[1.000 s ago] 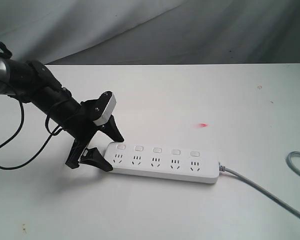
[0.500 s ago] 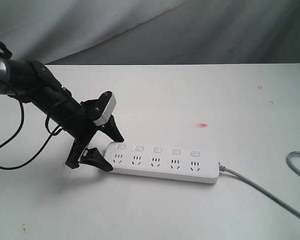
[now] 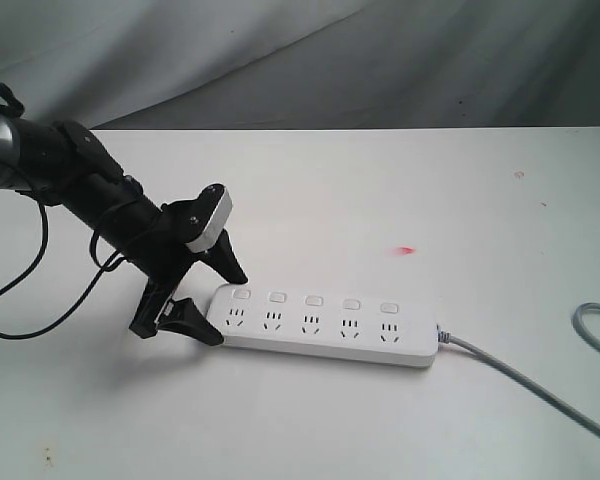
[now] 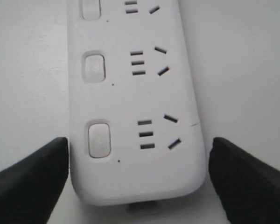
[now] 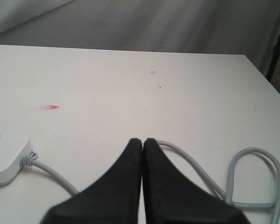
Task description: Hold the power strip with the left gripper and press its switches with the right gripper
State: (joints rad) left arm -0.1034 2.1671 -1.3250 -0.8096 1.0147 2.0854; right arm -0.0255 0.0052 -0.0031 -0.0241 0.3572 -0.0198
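Note:
The white power strip (image 3: 320, 325) lies flat on the table, its grey cord (image 3: 540, 385) running off to the right. Its row of small switches (image 3: 315, 299) sits above the sockets. My left gripper (image 3: 230, 310) is open, one black finger on each side of the strip's left end. In the left wrist view the fingers (image 4: 37, 172) flank the strip (image 4: 130, 93) beside the end switch (image 4: 99, 139), one nearly touching, the other a little apart. My right gripper (image 5: 143, 140) is shut on nothing, above the cord (image 5: 252, 158); the exterior view does not show it.
A small red mark (image 3: 407, 249) lies on the white table (image 3: 380, 180) behind the strip. The cord loops near the right edge (image 3: 598, 318). Grey cloth (image 3: 380, 60) hangs behind the table. A black cable (image 3: 20, 290) trails from the left arm.
The left gripper has settled very slightly lower at the strip's end. The strip and cord have not moved.

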